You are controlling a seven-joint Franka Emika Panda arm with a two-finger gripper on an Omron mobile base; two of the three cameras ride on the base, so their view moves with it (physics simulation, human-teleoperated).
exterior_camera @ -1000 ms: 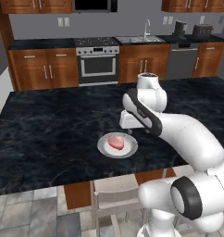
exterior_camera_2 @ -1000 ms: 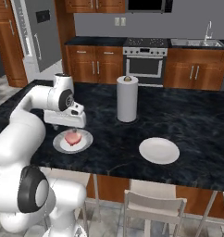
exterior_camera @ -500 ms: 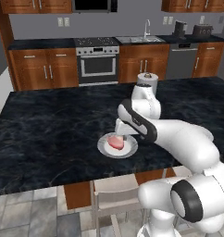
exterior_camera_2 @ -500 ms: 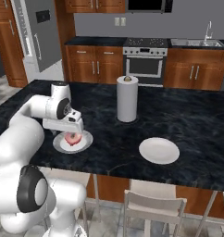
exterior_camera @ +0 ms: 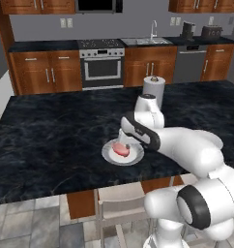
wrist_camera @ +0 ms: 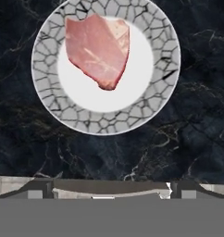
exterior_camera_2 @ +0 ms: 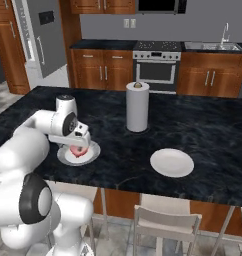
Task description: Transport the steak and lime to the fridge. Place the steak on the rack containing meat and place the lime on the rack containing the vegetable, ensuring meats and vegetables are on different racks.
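Observation:
The steak [wrist_camera: 99,48], a pink-red lump with paler patches, lies on a round plate with a grey crackle rim [wrist_camera: 44,92] on the black marble island. In the left base view the steak [exterior_camera: 121,148] sits just under my gripper [exterior_camera: 124,144], which hangs low and close over the plate [exterior_camera: 109,156]. The right base view has the gripper [exterior_camera_2: 79,149] right above the steak [exterior_camera_2: 77,153]. Its jaws stand wide apart with nothing between them. The lime, the fridge's shelves, the meat and the vegetable are out of view.
A paper towel roll [exterior_camera_2: 137,106] stands upright mid-island behind the arm. An empty white plate [exterior_camera_2: 171,162] lies to the right near the front edge. Chairs [exterior_camera_2: 163,225] line that edge. A tall grey unit with a bar handle [exterior_camera_2: 40,42] stands far left.
My gripper has come down and forward from above the island until it hangs just over the steak. The steak and its plate have stayed put.

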